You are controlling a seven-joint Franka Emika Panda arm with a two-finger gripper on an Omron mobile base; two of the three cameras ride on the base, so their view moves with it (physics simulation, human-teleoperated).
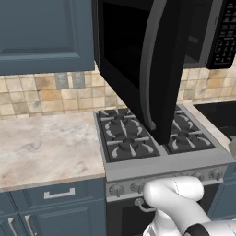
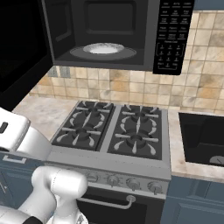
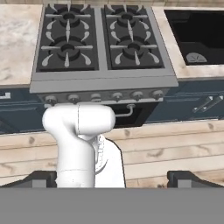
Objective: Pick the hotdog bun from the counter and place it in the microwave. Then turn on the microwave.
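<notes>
The black microwave [image 2: 105, 30] hangs above the stove with its door [image 1: 152, 60] swung wide open toward the left. A round white plate [image 2: 103, 48] lies on its floor, and the keypad [image 2: 170, 35] is on the right. The hotdog bun is out of view. The marbled counter [image 1: 46, 143] lies bare left of the stove. In the hand view my gripper [image 3: 114, 179] is open, with its dark fingertips [image 3: 41, 179] far apart at the bottom corners and nothing between them. It looks down from well back over the stove front and the wooden floor.
A black gas stove [image 2: 113, 131] with several burners sits below the microwave, knobs along its front. A dark sink [image 2: 203, 135] is set into the counter on the right. Blue upper cabinets [image 1: 46, 32] hang at the left. The open door juts out over the stove.
</notes>
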